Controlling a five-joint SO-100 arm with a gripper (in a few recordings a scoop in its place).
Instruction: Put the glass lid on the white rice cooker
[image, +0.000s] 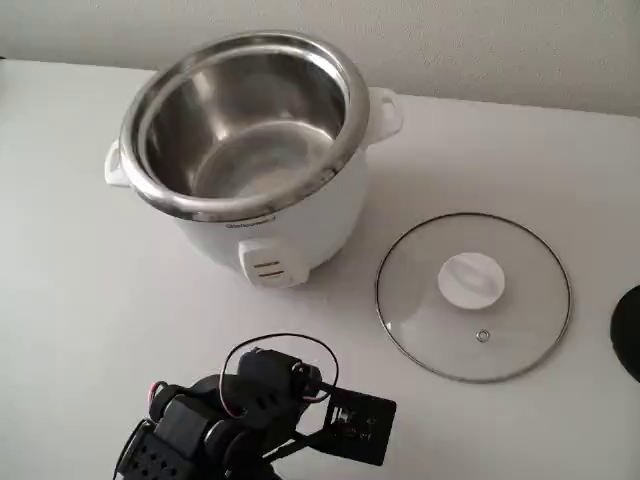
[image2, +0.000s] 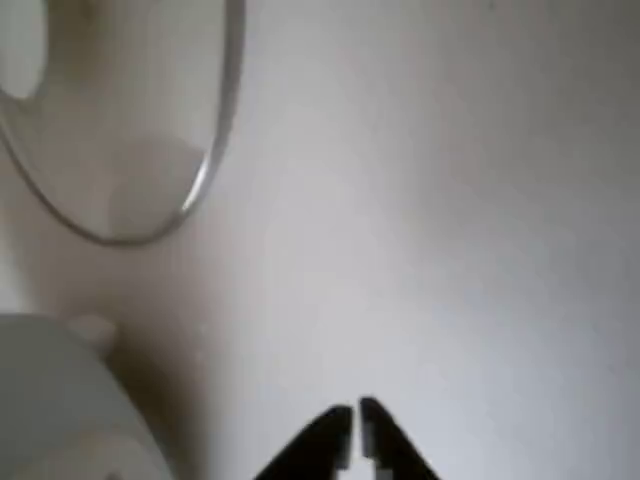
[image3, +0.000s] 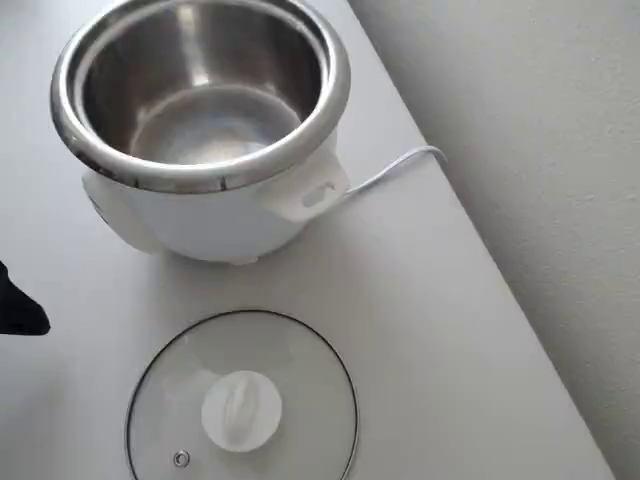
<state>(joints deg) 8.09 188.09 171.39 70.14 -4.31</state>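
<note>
The round clear glass lid (image: 473, 296) is laid flat on the white desk (image: 90, 330) beside the open squat white rice cooker (image: 250, 150); the black pincer (image2: 356, 432) is held nearly closed, empty.

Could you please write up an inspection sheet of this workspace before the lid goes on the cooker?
Surface: white table, bare around the items.
Job's things: white rice cooker open, steel pot empty; glass lid flat on the table beside it, knob up, apart from the cooker.
Clutter: dark object at the right edge of the fixed view, cut off.
Gripper: gripper shut, holding nothing, over bare table.
Cables: white cord runs from the cooker to the table edge; black wire loop on the arm.
Surroundings: pale wall behind.
</note>
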